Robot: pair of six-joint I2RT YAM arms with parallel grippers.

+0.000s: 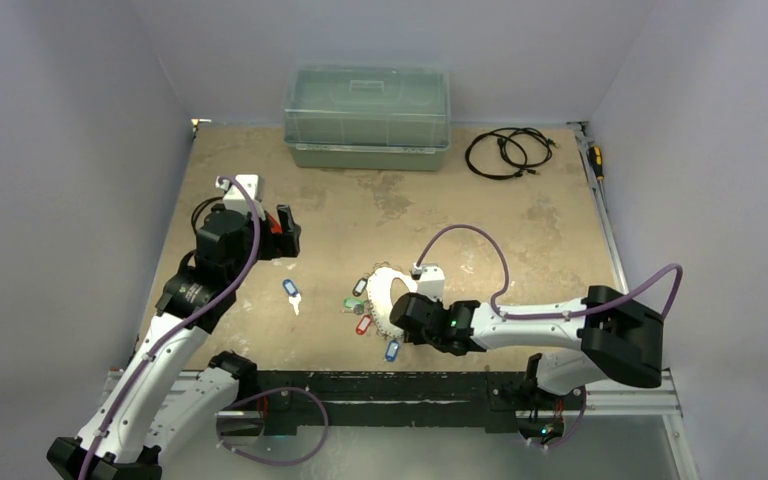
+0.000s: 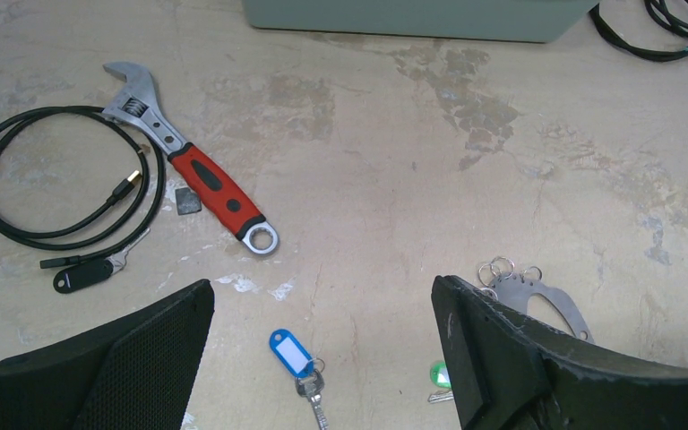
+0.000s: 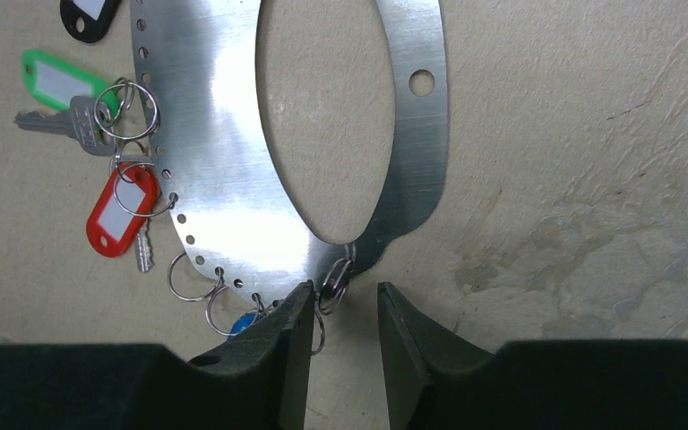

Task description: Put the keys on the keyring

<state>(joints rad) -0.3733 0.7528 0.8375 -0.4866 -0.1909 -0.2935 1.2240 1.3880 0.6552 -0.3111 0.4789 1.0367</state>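
Observation:
The keyring [image 1: 384, 285] is a large flat silvery loop with small split rings along its edge, lying mid-table; it also shows in the right wrist view [image 3: 215, 152] and the left wrist view [image 2: 537, 300]. A green-tagged key [image 3: 54, 85] and a red-tagged key [image 3: 121, 215] hang on its rings. A blue tag [image 3: 246, 322] peeks out by my right finger. My right gripper [image 3: 345, 296] is narrowly open at the loop's near end, a small split ring [image 3: 333, 282] between its jaws. A loose blue-tagged key [image 2: 293, 354] lies below my open left gripper [image 2: 322, 287].
A red-handled wrench [image 2: 193, 170], a black cable coil [image 2: 54, 184] and a black-tagged key [image 2: 82, 275] lie at the left. A lidded green bin [image 1: 367, 115] stands at the back, with another black cable [image 1: 508, 150] and a screwdriver [image 1: 596, 160] to its right.

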